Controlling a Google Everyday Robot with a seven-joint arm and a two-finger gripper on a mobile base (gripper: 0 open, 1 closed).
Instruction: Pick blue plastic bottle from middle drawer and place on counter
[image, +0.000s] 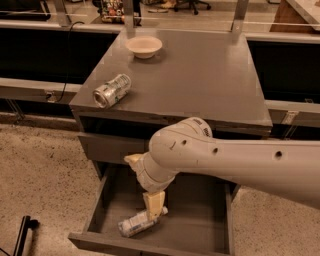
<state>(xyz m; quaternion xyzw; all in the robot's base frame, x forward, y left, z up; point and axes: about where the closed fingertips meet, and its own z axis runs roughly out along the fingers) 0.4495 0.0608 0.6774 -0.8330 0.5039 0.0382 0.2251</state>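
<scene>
The blue plastic bottle (140, 223) lies on its side on the floor of the open middle drawer (205, 227), near the front left, cap end toward the right. My gripper (154, 206) hangs down into the drawer from the bulky white arm (225, 165) and sits right over the bottle's cap end, not yet touching it. The grey counter (200, 80) is the cabinet top above the drawer.
A crushed silver-green can (112, 90) lies at the counter's front left. A pale bowl (144, 46) stands at the counter's back left. The drawer's left wall (96, 205) and front edge (150, 246) are close to the bottle. A speckled floor surrounds the cabinet.
</scene>
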